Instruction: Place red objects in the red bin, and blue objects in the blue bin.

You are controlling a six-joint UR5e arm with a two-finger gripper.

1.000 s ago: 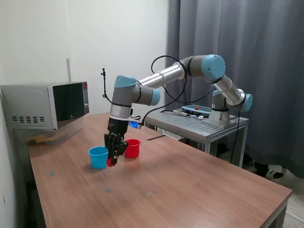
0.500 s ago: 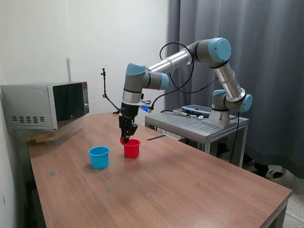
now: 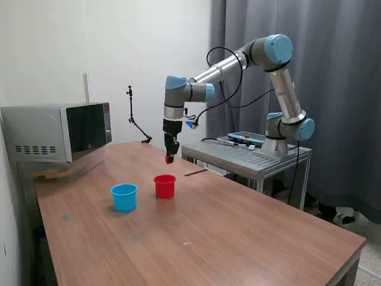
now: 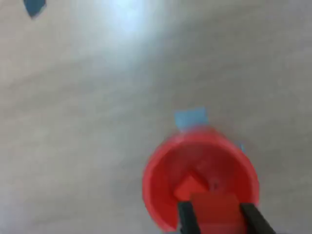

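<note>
While the jaws (image 4: 215, 214) grip a red cube (image 4: 217, 210), another lies in the red cup (image 4: 161, 170)

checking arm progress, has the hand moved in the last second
Yes. The hand has risen and shifted toward the exterior view's right, from low between the cups to well above the red cup, holding a red cube.

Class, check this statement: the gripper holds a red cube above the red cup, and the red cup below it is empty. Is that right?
One detail is wrong. The gripper does hold a red cube above the red cup, but the cup is not empty: the wrist view shows another red cube already lying inside it. The exterior view cannot show the cup's inside.
</note>
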